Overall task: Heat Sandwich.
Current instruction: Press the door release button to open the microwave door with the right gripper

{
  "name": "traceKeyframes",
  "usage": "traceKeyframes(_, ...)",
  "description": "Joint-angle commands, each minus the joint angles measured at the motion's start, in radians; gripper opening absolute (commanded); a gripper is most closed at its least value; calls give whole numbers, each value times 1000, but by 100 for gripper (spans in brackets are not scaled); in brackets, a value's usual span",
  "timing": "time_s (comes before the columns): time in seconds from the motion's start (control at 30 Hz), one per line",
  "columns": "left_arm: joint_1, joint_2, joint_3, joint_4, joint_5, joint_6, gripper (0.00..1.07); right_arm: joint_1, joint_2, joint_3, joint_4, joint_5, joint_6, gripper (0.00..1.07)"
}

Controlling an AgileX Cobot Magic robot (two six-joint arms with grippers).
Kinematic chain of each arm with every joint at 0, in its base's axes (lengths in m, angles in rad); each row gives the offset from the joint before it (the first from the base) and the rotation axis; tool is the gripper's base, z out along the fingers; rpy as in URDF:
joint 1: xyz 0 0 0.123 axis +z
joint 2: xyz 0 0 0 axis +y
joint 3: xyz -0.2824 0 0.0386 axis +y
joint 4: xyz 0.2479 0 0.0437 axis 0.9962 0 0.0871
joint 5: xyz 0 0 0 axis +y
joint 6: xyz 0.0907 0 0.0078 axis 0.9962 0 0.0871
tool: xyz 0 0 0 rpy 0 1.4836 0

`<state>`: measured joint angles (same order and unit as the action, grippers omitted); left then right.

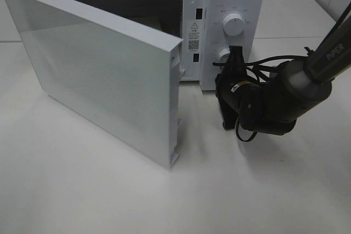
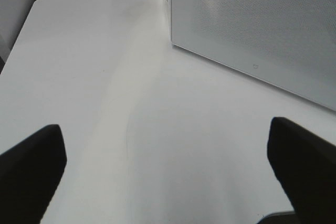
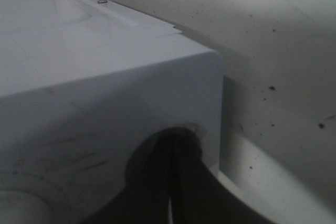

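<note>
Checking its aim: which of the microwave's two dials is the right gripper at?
The lower dial: the shut right gripper sits at its edge, while the upper dial stands clear above.

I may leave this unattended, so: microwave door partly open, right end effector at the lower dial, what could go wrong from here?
1. The door stands partly open while the shut right end effector is at the lower dial; turning it now would likely heat nothing.
2. No sandwich shows in any view; the door hides most of the cavity, which may be empty.
3. The open left end effector hovers near the door's outer face and could bump it.
</note>
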<state>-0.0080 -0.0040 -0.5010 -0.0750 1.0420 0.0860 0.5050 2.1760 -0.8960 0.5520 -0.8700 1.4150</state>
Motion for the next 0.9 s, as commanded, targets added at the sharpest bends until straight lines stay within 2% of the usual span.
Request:
traceKeyframes(0.03, 2, -23, 3, -7, -16, 1, 103, -28, -11, -71, -36, -168, -21, 0)
traceKeyframes(0.77, 2, -23, 3, -8, -16, 1, 103, -28, -39, -65, -67, -40, -10, 1)
traceKeyframes(0.9, 2, -23, 3, -7, -16, 1, 103, -28, -64, -24, -65, -22, -22, 1)
